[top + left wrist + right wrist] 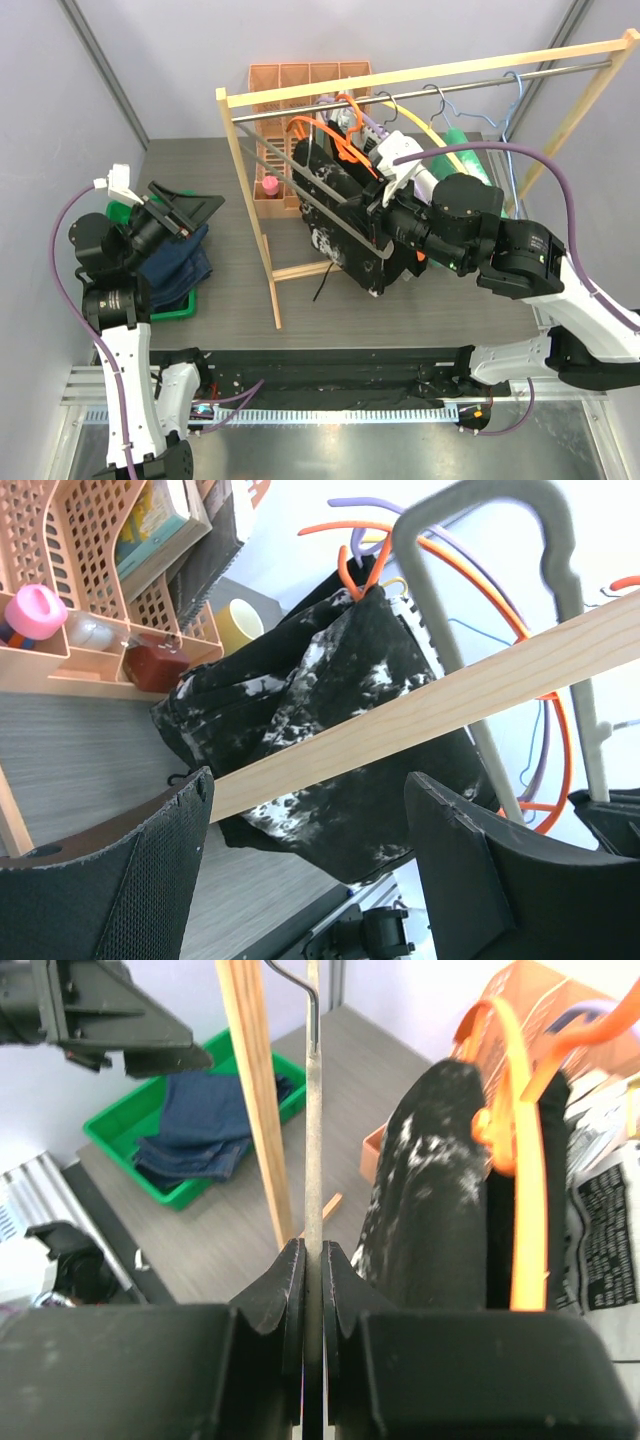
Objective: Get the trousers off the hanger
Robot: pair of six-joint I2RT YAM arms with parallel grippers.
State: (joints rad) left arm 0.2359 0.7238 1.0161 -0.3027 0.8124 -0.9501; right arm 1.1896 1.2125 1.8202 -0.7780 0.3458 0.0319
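The black trousers with white speckles (345, 240) hang on an orange hanger (345, 140) on the rack; they also show in the right wrist view (430, 1180) and the left wrist view (300, 680). My right gripper (378, 215) is shut on a bare grey hanger (312, 1160), its jaws pinching the thin bar just in front of the speckled trousers. The navy blue trousers (175, 260) lie folded in a green bin (170, 312) at the left. Above that bin my left gripper (190, 210) stands open and empty, its fingers (150, 870) pointing toward the rack.
A wooden clothes rack (270, 260) spans the table, with its upright post between the arms. Blue (510, 110) and other wire hangers hang on its rail. An orange slatted organiser (300, 80) with a pink-lidded bottle (269, 186) stands behind. Lettered cloth (600, 1200) hangs beyond the orange hanger.
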